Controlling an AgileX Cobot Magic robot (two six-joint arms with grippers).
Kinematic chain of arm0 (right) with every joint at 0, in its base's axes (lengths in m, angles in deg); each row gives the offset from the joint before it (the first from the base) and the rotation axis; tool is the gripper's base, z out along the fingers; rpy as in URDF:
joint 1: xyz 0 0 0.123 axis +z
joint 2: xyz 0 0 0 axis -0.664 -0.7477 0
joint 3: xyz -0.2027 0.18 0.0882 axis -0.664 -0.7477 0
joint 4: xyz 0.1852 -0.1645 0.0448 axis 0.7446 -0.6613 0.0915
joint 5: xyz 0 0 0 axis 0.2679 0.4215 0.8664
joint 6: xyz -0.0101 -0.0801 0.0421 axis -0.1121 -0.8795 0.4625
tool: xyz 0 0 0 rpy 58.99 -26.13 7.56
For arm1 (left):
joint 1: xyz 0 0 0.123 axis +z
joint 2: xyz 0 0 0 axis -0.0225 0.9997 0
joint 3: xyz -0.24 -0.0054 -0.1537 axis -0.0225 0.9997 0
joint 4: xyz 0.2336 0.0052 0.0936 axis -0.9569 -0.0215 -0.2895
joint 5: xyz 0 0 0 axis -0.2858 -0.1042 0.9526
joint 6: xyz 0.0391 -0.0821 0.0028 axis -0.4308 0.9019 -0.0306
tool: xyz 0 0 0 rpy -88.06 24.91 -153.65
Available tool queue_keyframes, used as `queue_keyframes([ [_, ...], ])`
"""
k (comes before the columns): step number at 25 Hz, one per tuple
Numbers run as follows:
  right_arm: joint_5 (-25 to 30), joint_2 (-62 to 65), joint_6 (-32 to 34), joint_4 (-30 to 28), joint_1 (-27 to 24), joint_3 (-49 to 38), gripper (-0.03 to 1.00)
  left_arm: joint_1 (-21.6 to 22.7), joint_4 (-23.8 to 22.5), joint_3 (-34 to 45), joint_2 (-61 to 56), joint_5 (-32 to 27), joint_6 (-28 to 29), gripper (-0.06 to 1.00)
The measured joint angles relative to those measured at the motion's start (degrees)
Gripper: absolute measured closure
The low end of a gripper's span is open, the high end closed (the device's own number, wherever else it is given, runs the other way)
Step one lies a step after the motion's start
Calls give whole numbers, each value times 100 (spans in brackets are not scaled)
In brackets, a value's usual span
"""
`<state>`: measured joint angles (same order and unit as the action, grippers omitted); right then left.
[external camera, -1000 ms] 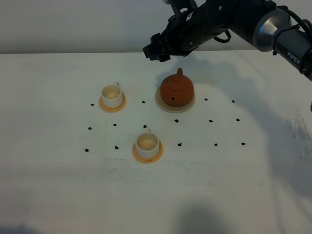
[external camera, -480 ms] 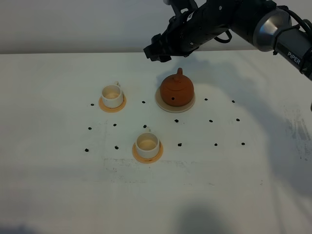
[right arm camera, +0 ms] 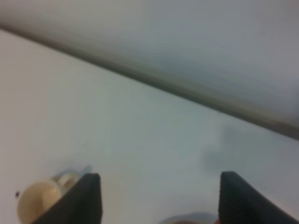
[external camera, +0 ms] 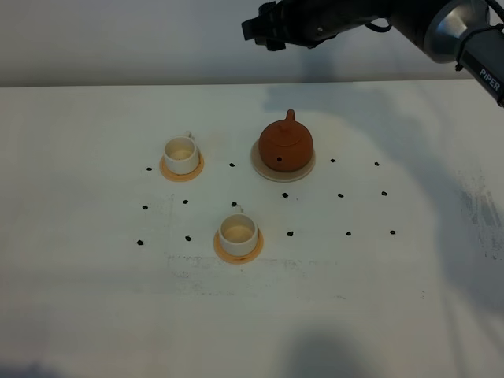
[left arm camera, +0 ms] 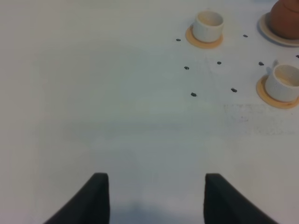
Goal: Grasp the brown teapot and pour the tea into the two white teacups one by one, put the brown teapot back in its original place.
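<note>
- The right wrist picture is blurred, and the top edge of the high view cuts off the right gripper (external camera: 261, 27).
- Its fingers (right arm camera: 88, 198) are spread apart and hold nothing.
- The teapot (external camera: 286, 145) stands on its coaster (external camera: 262, 170), at 6 o'clock from this gripper and well apart from it.
- The left gripper (left arm camera: 152, 200) is spread and empty too.
- One cup (external camera: 180, 155) is at 9 o'clock of the teapot, the other cup (external camera: 238, 232) at 7 o'clock.

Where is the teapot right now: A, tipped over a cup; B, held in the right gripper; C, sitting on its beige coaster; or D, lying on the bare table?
C: the teapot sits upright on the coaster, and the right gripper is open, clear of it.
</note>
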<state>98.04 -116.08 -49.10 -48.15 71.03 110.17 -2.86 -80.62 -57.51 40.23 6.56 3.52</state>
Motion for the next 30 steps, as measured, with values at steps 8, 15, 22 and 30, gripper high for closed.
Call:
queue_keyframes([
  [8, 108, -188, 55, 0, -217, 413, 45, 0, 0, 0, 0, 0, 0, 47],
  [15, 937, -1211, 55, 0, -332, 1932, 45, 0, 0, 0, 0, 0, -7, 47],
  [22, 1469, -1881, 191, -121, -392, 2559, 45, 0, 0, 0, 0, 0, -7, 47],
  [30, 1694, -2082, 525, -511, -396, 2575, 45, 0, 0, 0, 0, 0, -7, 47],
])
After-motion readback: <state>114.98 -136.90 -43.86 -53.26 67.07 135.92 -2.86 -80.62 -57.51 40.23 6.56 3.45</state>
